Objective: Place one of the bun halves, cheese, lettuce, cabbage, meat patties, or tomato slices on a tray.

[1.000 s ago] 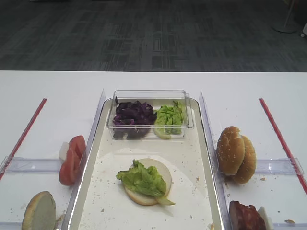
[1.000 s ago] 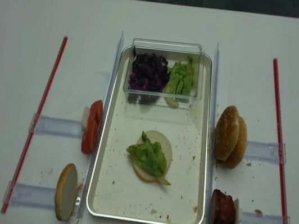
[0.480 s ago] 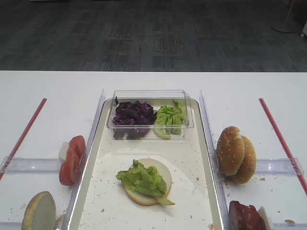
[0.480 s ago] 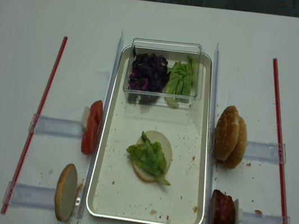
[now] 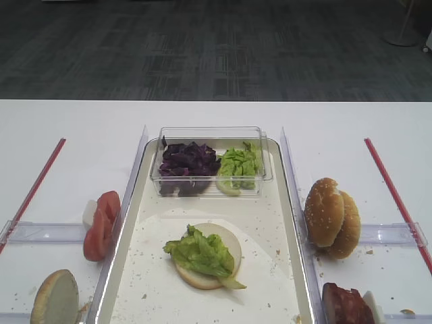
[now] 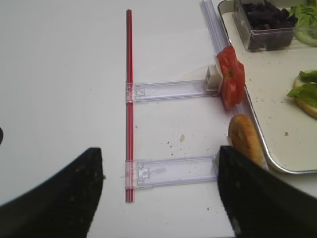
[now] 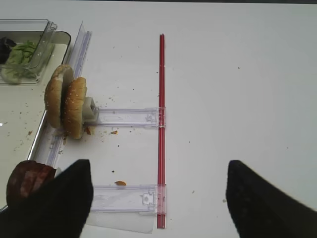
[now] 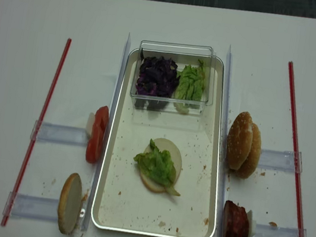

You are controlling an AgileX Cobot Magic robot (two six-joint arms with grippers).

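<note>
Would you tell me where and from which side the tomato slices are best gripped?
The tomato slices stand on edge in a stack left of the tray, leaning on a white block. Come from above and pinch one slice across its flat faces near the top rim, probably the slice farthest from the block, since its outer face is exposed.

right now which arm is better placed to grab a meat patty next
Right. The meat patties lie just beside the right gripper, whose jaws stand open. The left gripper is across the tray, by the tomato slices.

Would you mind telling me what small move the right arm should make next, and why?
Probably slide the right gripper left toward the meat patties. Its jaws stand open and empty, the patties sit just beside its left finger, and the tray holds a bun half under lettuce.
</note>
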